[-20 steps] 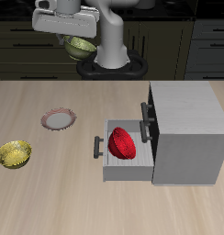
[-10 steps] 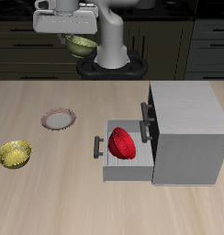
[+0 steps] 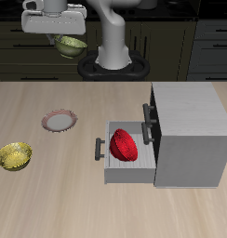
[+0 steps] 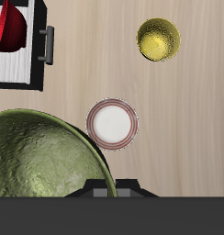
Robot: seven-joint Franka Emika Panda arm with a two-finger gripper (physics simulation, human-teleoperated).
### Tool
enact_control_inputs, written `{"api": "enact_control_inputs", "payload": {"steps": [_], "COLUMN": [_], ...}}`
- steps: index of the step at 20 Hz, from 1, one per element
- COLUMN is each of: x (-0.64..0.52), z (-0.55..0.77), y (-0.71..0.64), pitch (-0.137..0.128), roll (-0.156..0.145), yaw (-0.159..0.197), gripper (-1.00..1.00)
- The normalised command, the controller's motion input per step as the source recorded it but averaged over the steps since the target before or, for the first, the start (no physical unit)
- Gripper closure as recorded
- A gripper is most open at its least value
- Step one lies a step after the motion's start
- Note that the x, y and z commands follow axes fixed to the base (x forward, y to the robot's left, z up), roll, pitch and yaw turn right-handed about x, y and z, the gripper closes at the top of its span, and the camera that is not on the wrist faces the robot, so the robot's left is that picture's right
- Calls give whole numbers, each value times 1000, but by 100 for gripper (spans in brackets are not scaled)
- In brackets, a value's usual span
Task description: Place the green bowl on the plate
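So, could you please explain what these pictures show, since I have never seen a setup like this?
These are simulator renders of a robot arm mounted at the back of a table. One picture looks at it from the front and above; the other is taken by a camera on the arm's wrist, looking down. The gripper, its two-fingered hand, is raised high and holds the green bowl, which also fills much of the wrist view. On the table lie the plate, where the bowl should go, and a yellow bowl nearer the front edge. A grey cabinet has its drawer pulled open, with a red bowl inside.
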Motion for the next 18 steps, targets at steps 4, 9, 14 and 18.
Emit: {"api": "enact_control_inputs", "payload": {"steps": [4, 9, 14, 18], "x": [-97, -16, 72, 53], "z": [-67, -61, -243, -171], "y": [-101, -10, -145, -101], "pitch": [4, -5, 27, 10], "roll": [2, -10, -37, -29], "yaw": [1, 21, -5, 9], "gripper": [100, 100, 100, 100]}}
